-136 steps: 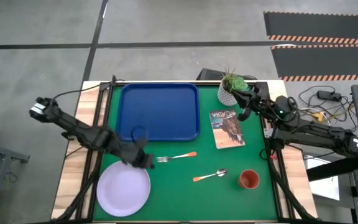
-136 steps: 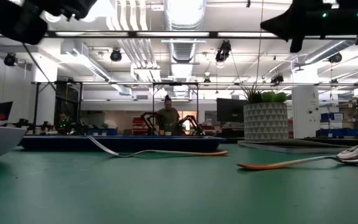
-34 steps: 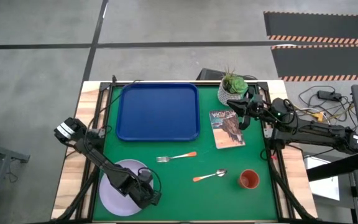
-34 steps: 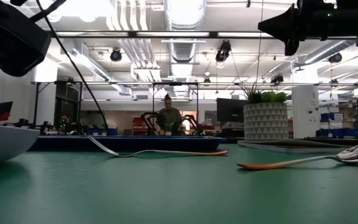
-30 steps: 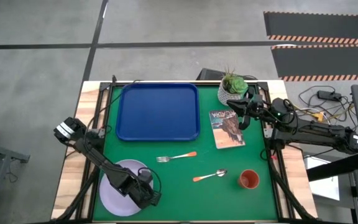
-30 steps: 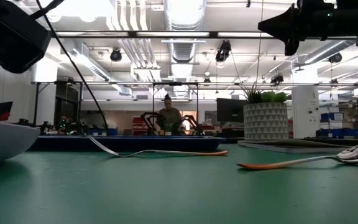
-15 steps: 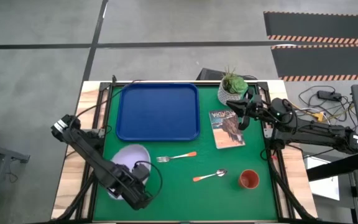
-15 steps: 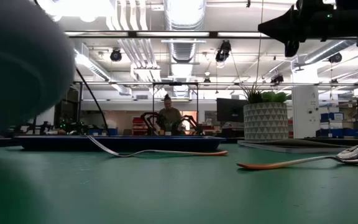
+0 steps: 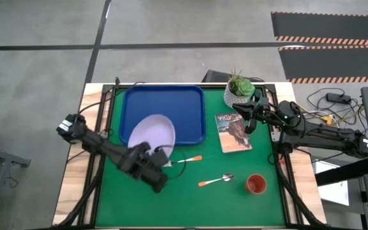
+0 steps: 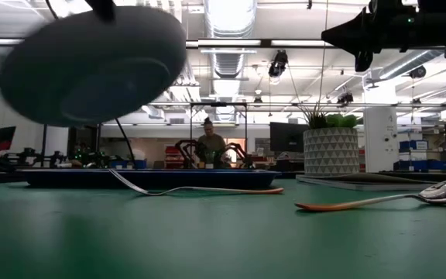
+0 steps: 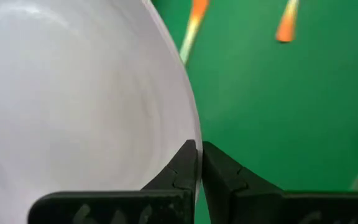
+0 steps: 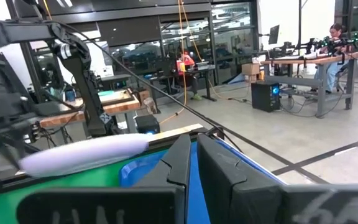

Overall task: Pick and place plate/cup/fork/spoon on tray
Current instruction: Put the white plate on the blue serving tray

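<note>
The plate is held by its rim in the left hand, whose 2 fingers are pinched narrowly on the edge in the left wrist view. In the high view the plate is seen left of centre, over the lower half of the tray and overlapping its near rim; in the low view the plate is seen lifted and tilted at the upper left, clear of the counter. The fork is found just below the tray, right beside the left hand, and the spoon lies lower right of it. The cup stands at the lower right of the counter. The right hand is held at the upper right, over the booklet and beside the potted plant; its 2 fingers are seen closed together with nothing between them.
</note>
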